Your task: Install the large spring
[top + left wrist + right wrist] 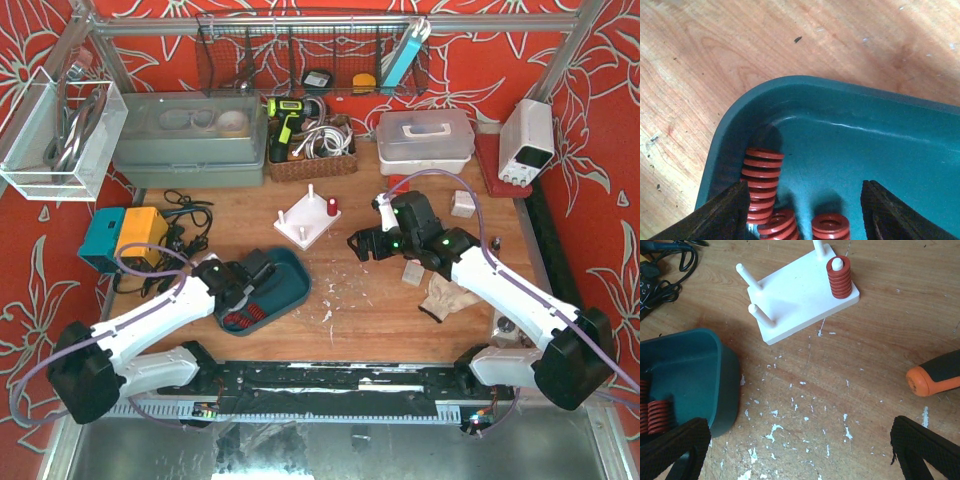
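Note:
Three red springs lie in the corner of a teal tray (880,145). The longest spring (760,180) leans against the tray wall, and two shorter ones (830,227) lie beside it. My left gripper (807,215) is open just above them, with one finger (725,210) next to the long spring. In the top view it hovers over the tray (295,285). A white peg base (795,300) carries one red spring (839,277) on a corner peg; three pegs are bare. My right gripper (797,450) is open and empty over bare wood, to the right of tray and base.
An orange-handled tool (935,375) lies right of my right gripper. A glove (445,297) and a small block (413,273) lie under the right arm. Cables (180,235) and a yellow-teal device (125,235) sit at the left. Bins (190,140) line the back.

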`<state>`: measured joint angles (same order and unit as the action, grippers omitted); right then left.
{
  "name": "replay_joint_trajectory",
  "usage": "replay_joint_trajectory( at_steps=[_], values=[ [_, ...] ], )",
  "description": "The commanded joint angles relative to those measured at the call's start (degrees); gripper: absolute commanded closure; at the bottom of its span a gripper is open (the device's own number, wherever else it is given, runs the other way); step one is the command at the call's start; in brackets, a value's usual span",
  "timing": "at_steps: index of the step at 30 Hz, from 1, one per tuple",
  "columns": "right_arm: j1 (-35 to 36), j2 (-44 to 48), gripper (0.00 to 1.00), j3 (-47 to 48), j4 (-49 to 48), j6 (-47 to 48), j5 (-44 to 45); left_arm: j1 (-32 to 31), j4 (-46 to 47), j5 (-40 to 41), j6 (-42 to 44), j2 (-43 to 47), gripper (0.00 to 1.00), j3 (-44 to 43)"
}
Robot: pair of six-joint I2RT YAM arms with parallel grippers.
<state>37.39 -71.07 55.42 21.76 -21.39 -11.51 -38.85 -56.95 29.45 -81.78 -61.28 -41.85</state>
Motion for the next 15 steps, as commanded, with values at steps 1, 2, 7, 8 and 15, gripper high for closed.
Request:
replay_joint_trajectory(
  at_steps=[1, 2, 7, 8, 15],
  values=[
    [0.2, 1.0, 0.01, -0.9, -0.9, -0.4, 1.7, 1.0, 3.3, 0.2, 0.5, -2.2, 0.38, 2.6],
    [0.2, 1.0, 0.01, -0.9, -0.8, -0.3, 1.8, 1.2, 4.2, 0.1, 0.6, -2.5, 0.39, 3.1],
    [0.2, 1.2, 0.01, -1.0, -0.8, -0.4, 2.1, 3.8, 6.4, -0.7, 1.5, -4.4, 0.41, 5.8],
    [0.2, 1.1, 0.01, -1.1, -0.8, -0.3, 2.1, 4.3, 6.7, -1.0, 1.5, -4.8, 0.41, 6.2],
    [0.2, 0.7, 0.01, -0.9, -0.9, -0.3, 2.1, 5.7, 9.1, -3.3, 2.1, -7.0, 0.40, 7.8]
  ],
)
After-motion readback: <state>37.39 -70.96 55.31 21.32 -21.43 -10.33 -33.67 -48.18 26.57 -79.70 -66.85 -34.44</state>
